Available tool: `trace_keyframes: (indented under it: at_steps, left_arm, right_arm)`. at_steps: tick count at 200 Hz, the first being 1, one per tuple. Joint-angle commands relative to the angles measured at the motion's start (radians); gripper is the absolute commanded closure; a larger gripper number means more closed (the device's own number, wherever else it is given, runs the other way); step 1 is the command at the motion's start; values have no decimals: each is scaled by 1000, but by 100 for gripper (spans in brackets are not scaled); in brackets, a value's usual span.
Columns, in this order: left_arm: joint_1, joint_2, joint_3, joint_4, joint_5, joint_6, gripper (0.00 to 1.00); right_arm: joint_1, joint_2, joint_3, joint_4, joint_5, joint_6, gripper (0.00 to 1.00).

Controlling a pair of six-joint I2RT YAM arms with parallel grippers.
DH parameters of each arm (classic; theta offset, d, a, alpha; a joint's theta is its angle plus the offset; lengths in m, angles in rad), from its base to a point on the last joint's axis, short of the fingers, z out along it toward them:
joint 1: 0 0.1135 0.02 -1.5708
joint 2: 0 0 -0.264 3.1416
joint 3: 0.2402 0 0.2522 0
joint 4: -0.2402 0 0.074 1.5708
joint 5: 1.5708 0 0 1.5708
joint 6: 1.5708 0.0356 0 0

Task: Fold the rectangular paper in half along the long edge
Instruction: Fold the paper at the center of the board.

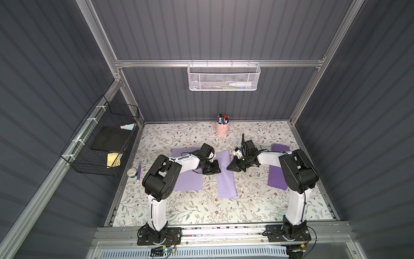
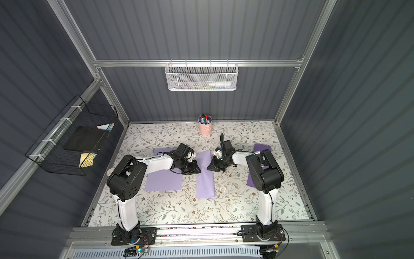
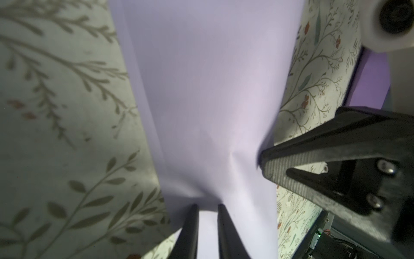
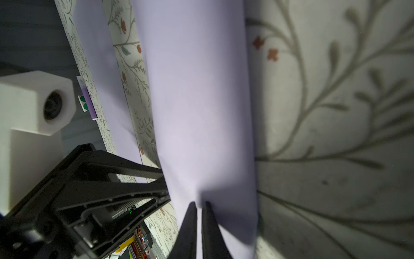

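Left hand (image 3: 207,205), black and tapered, stands narrowly parted at one long edge of the smooth lavender paper (image 1: 226,179), right hand (image 4: 199,203) pinched onto the opposite edge, puckering it, the narrow strip lying mid-way across the floral-print desk (image 1: 190,213).

Lilac paper (image 1: 226,177), lying between both pincers, is noted as matt and smooth, and dimpled where met by the right gripper (image 4: 199,203). Its fingers (image 3: 275,166) are recorded as dull black plastic, finely ribbed. Beneath them, the floral table covering (image 1: 201,208) is seen matt, printed and faintly scuffed.
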Motion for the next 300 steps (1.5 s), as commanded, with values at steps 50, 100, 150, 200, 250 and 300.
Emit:
trace_keyframes:
  at_steps: [50, 100, 150, 200, 250, 300]
  left_arm:
    - [0, -44, 53, -101, -45, 27, 56]
    - [0, -64, 56, -98, -43, 20, 51]
    - [0, -64, 71, -69, -27, 5, 60]
    - [-4, -14, 61, -34, -20, -13, 80]
    - [-6, 16, -5, -16, -11, -12, 100]
    - [-6, 50, -51, -7, -14, -4, 100]
  right_arm:
    - [2, 20, -46, 45, 39, 57, 89]
    - [2, 2, -66, 63, 52, 75, 89]
    - [7, 14, -67, 68, 47, 80, 89]
    - [10, 17, -66, 65, 52, 82, 89]
    - [6, 20, -63, 38, 92, 91, 90]
    - [-35, -4, -102, 33, 111, 97, 90]
